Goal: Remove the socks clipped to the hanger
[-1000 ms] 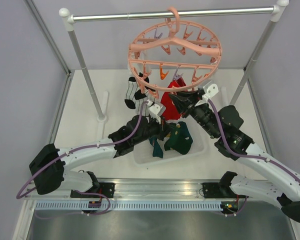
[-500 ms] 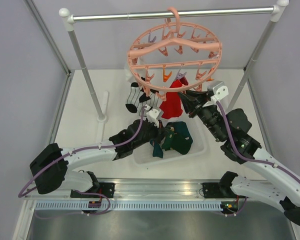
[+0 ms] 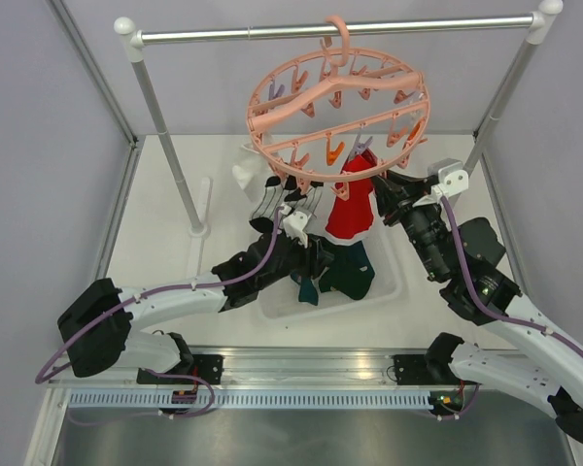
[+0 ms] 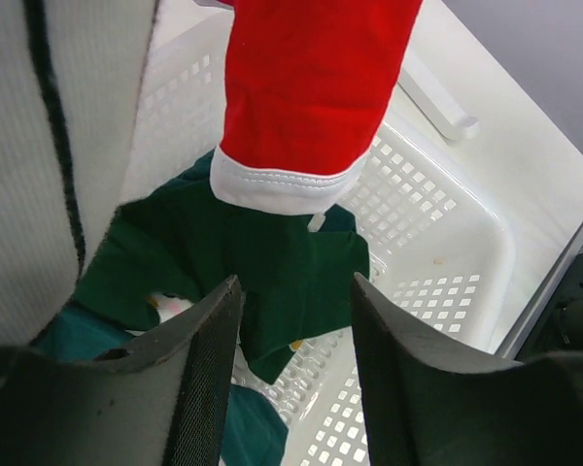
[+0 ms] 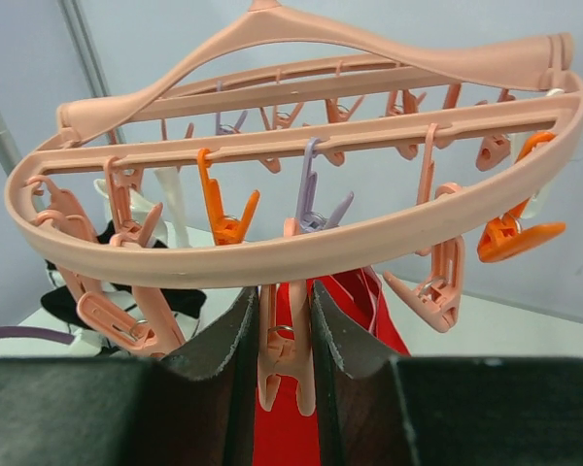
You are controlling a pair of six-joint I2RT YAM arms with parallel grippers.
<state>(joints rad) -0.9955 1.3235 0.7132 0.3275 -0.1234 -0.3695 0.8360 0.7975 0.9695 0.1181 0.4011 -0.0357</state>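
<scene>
The salmon-pink ring hanger (image 3: 340, 107) hangs tilted from its hook on the rail. My right gripper (image 3: 381, 190) (image 5: 285, 291) is shut on a pink clip (image 5: 288, 354) under the ring's near rim. A red sock (image 3: 353, 206) (image 5: 364, 296) hangs right behind that clip. White striped socks (image 3: 272, 194) dangle from the ring's left side. My left gripper (image 3: 314, 258) (image 4: 296, 282) is open over the tray with nothing between its fingers. Below it lie dark green socks (image 3: 348, 272) (image 4: 272, 257). The red sock's white cuff (image 4: 282, 189) hangs just ahead of it.
A white perforated tray (image 3: 274, 307) (image 4: 447, 233) sits between the arms and holds the dropped socks. The silver rail (image 3: 272, 31) rests on two slanted poles (image 3: 170, 146). Grey walls close in both sides. Several free clips (image 5: 219, 209) dangle from the ring.
My left gripper has opened over the tray. The right gripper has moved up and to the right with the clip, turning the hanger and swinging the red sock.
</scene>
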